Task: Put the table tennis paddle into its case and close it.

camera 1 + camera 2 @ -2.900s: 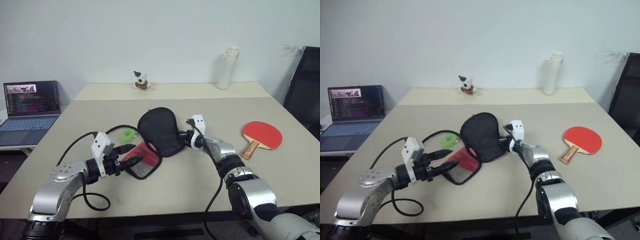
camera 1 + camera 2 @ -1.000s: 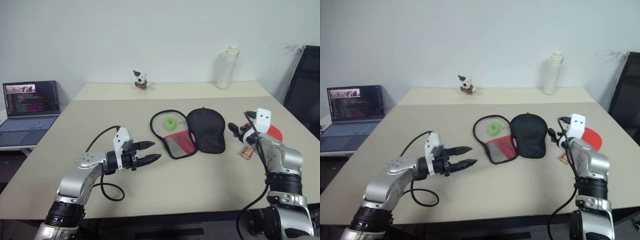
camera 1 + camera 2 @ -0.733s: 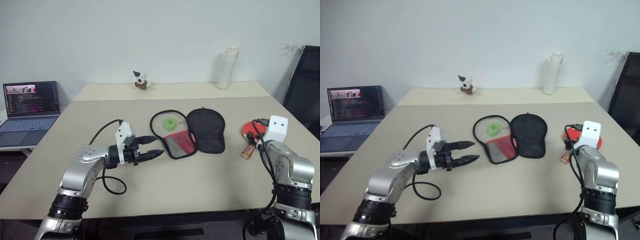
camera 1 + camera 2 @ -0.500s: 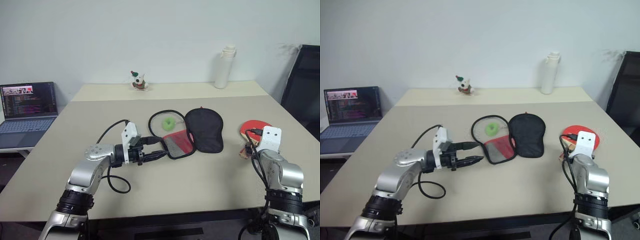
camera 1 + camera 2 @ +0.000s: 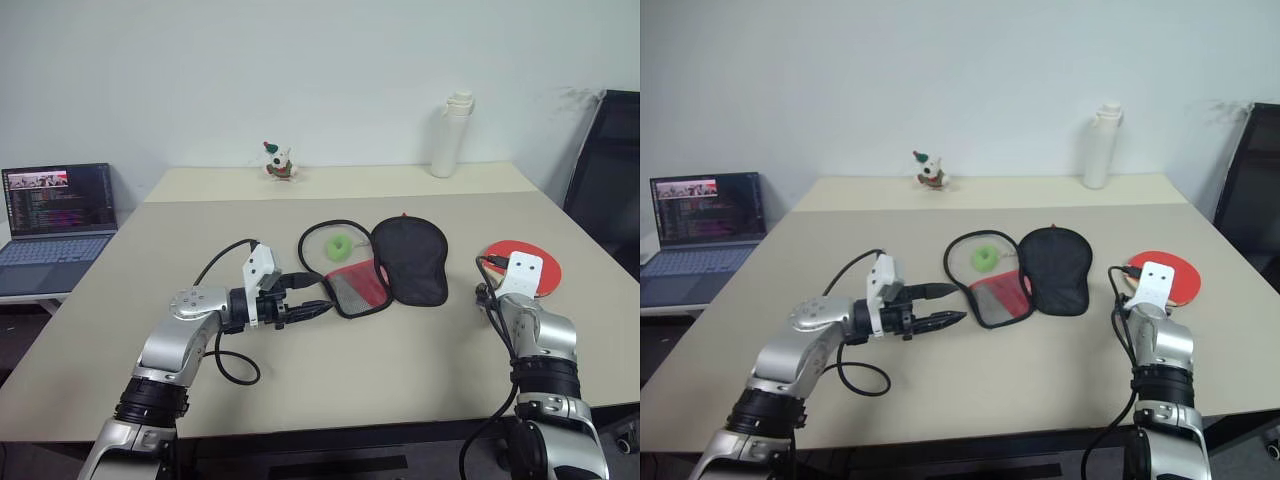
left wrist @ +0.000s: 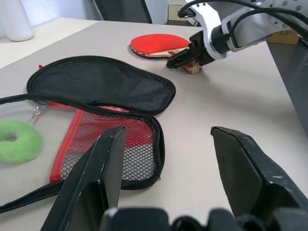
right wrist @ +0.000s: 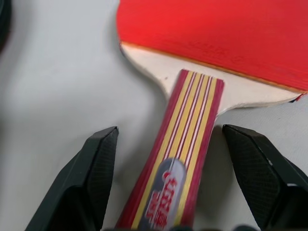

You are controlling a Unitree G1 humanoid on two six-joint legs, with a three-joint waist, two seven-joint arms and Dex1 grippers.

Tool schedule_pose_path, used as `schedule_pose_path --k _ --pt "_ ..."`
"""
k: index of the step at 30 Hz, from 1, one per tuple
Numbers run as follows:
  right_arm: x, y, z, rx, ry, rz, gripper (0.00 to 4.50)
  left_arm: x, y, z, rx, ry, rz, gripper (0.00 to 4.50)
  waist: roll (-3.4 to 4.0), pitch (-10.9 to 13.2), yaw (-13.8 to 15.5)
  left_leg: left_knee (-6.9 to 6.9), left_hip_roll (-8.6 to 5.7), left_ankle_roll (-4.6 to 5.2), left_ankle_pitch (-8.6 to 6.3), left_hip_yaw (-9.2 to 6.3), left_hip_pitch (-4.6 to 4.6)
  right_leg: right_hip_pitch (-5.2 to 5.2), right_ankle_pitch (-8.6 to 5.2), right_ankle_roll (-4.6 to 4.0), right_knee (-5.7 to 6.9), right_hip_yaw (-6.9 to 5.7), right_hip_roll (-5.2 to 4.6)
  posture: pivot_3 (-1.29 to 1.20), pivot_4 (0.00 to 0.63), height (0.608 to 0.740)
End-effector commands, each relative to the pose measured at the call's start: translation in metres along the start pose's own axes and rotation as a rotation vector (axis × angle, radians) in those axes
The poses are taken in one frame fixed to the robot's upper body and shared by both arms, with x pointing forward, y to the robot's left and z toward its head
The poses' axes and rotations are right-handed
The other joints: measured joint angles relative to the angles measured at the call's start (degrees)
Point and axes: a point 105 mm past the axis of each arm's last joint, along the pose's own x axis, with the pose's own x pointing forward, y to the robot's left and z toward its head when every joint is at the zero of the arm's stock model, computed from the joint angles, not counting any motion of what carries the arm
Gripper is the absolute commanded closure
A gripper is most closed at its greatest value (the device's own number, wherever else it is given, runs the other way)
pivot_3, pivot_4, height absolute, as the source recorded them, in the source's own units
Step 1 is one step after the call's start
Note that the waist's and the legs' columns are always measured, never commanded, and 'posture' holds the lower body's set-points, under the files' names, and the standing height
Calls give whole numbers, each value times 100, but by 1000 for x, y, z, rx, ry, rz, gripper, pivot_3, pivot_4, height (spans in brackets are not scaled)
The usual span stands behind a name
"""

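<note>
The table tennis paddle point(image 5: 545, 262) lies flat at the table's right, red face up, its striped wooden handle point(image 7: 185, 159) pointing at me. My right gripper point(image 7: 171, 130) is open, angled down, with one black finger on each side of the handle. The case point(image 5: 410, 258) lies unzipped and spread open mid-table, black half to the right, red mesh pocket point(image 5: 355, 287) to the left. My left gripper point(image 5: 315, 293) hovers open just left of the mesh pocket, holding nothing.
A green ring point(image 5: 340, 245) lies inside the case's zipper loop. A white bottle point(image 5: 445, 135) and a small toy figure point(image 5: 280, 160) stand at the back. A laptop point(image 5: 60, 215) sits far left, a black chair point(image 5: 600, 190) far right.
The case, earlier with my right gripper at its black half, now lies open on the table. My right gripper has swung right and dropped onto the paddle's handle. The left gripper has moved a little.
</note>
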Motion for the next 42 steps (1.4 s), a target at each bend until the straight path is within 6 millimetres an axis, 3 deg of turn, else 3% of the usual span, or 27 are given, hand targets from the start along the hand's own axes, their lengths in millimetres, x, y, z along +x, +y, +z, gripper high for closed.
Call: schedule_pose_path --k 1,4,9,11,14,20,26,30,33,36,42 --pt "2 -7 13 14 -37 -23 805 -4 1 12 54 -29 17 1445 0 0 0 0 0 0 0 0 0 0 0 0 0 0 0 0 150 740" --pt "5 -5 12 10 -28 -13 1392 -4 1 12 53 -28 19 1445 -1 -1 -1 4 0 0 0 3 1 2 1 2 0 1 -1 0 150 740" --pt "8 -8 16 -35 -38 -5 2956 -4 0 11 56 -25 18 1445 -1 -1 0 7 -1 0 0 10 8 8 3 5 -1 4 -7 0 150 740" --pt "8 -10 21 -78 -48 19 3378 -4 0 12 57 -25 17 1445 -1 -1 1 7 -1 0 0 12 6 8 2 5 -3 4 -7 0 150 740" --pt "6 -11 26 -150 -54 74 3378 -4 -1 12 58 -24 15 1445 0 1 5 5 -3 0 0 15 1 5 1 7 -9 5 -9 0 150 740" --pt "-3 -40 29 -260 -14 145 3378 -3 -3 10 60 -16 8 1445 9 6 13 -9 0 2 -1 31 -7 0 -3 10 -24 4 -7 0 150 740" --pt "-27 -50 6 -367 66 270 3378 -3 -4 9 56 -12 3 1445 10 6 21 -14 2 3 -2 32 -13 3 -3 11 -42 3 -2 0 150 740" --pt "-37 -50 -12 -346 94 364 3378 -1 -5 9 54 -12 -7 1445 9 6 9 -12 1 3 -2 36 -8 7 -3 12 -44 2 2 0 150 740" --pt "-39 -55 -27 -343 152 379 3378 1 -5 8 54 -11 -11 1445 9 6 7 -11 1 3 -2 42 -3 8 -2 13 -43 0 7 0 150 740" --pt "-37 -62 -28 -320 152 356 3378 1 -6 9 55 -12 -17 1445 9 6 7 -9 0 3 -2 40 -1 10 -2 12 -42 -1 14 0 150 740" --pt "-32 -60 -25 -350 148 349 1472 0 -8 11 43 -20 -33 1445 6 5 1 -7 0 3 -2 42 2 13 -1 12 -42 0 19 0 150 740"
